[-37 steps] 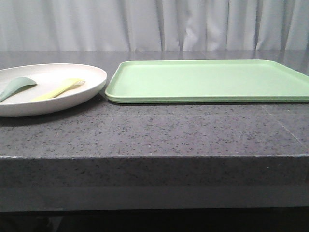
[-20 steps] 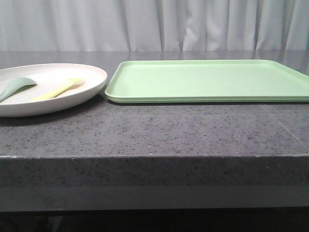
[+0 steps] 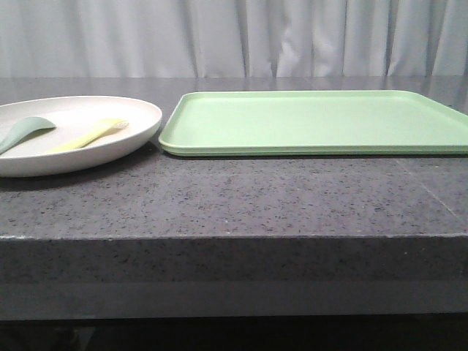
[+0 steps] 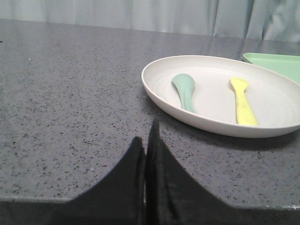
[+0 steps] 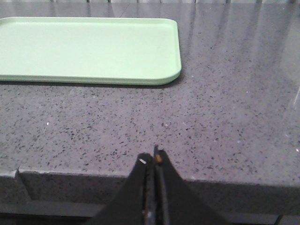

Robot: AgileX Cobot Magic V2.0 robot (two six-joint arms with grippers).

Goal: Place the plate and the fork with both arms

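Resting on plate point(image 3: 139, 121), fork point(image 3: 88, 134), both arms' fingers point(image 4: 145, 150) point(image 5: 152, 161) clenched, grasping nothing

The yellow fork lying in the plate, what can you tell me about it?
The fork is small, pale yellow and looks like matte plastic, with a slim handle widening to a flatter head. It lies flat inside the cream plate, beside a teal spoon and apart from it. No tool touches it.

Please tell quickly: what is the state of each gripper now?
Left gripper: closed, holding nothing.
Right gripper: closed, holding nothing.
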